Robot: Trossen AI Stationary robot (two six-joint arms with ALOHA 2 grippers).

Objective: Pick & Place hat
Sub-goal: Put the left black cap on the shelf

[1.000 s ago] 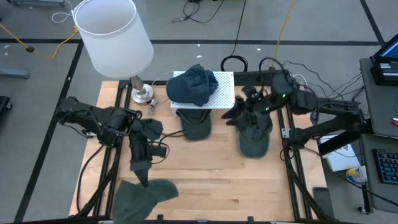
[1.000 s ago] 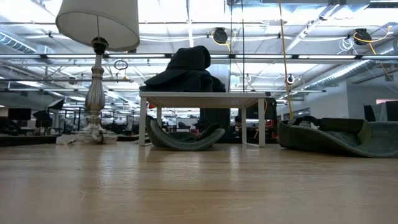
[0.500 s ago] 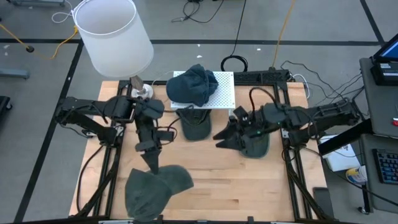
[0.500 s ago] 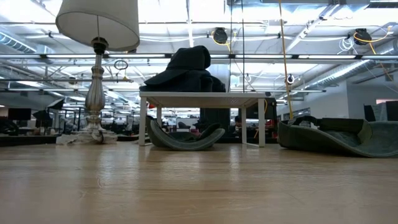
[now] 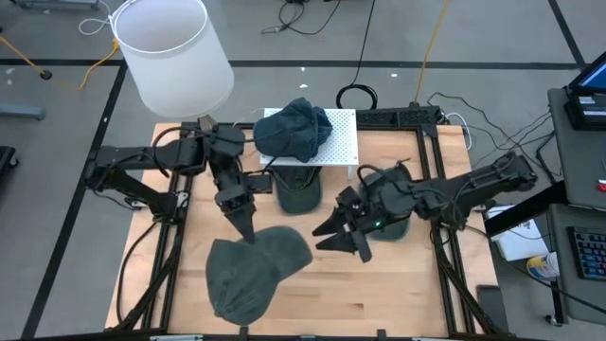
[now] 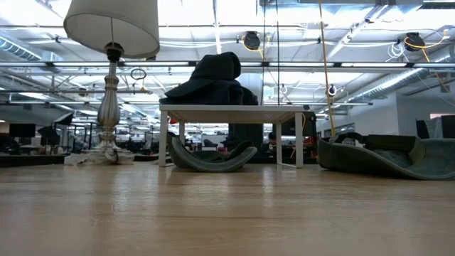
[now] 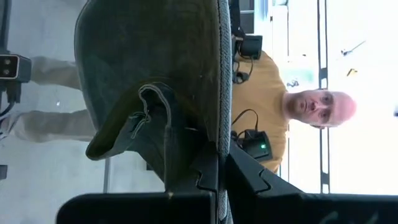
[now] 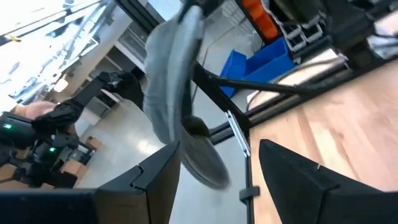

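Left gripper [image 5: 242, 225] jaws clenched on the edge of a dark green fabric cap [image 5: 254, 273], held up off the wooden tabletop [image 5: 398, 294], on the near side of the white perforated stand [image 5: 333, 142]. Right gripper [image 5: 343, 239] jaws half open, holding nothing, just beside the cap. A dark blue cap [image 5: 294, 128] sits on top of the stand; two more green caps [image 5: 297, 189] lie at its foot. A person in a mustard shirt [image 7: 261, 99] shows in the left wrist view.

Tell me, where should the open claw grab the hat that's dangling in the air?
Probably the free lower edge. The hat hangs limp from the left gripper, which pinches its top edge shut. The right gripper is open and beside it, so coming in sideways from that side onto the loose rim looks easiest.
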